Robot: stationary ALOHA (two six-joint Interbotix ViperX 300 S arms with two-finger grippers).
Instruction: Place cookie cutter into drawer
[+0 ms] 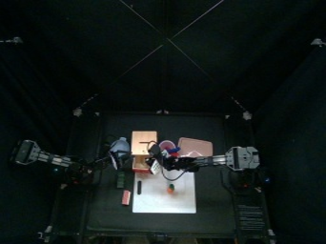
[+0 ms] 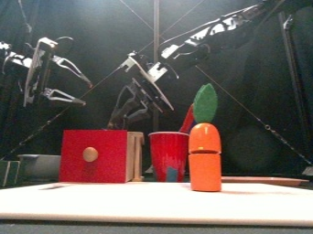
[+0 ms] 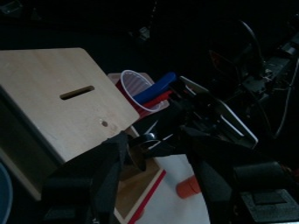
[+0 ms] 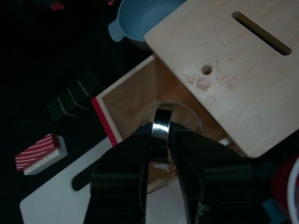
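Note:
In the right wrist view a round metal cookie cutter (image 4: pixel 163 121) sits pinched between the tips of my right gripper (image 4: pixel 163 133). It hangs just over the pulled-out part of the drawer (image 4: pixel 126 98), a light wooden box with a slotted top and a red front. From the front, the drawer (image 2: pixel 102 155) shows its red face and wooden knob, with the right gripper (image 2: pixel 132 91) above and behind it. My left gripper (image 2: pixel 51 94) hangs higher, to the left of the drawer, jaws spread and holding nothing.
A red cup (image 2: pixel 169 155) and an orange carrot toy (image 2: pixel 206 157) stand to the right of the drawer. A blue bowl (image 4: pixel 146 17) lies to the left of the box. A white board (image 1: pixel 166 197) with a small red block (image 4: pixel 40 150) beside it covers the table's front. A pinkish tray (image 1: pixel 195 146) lies back right.

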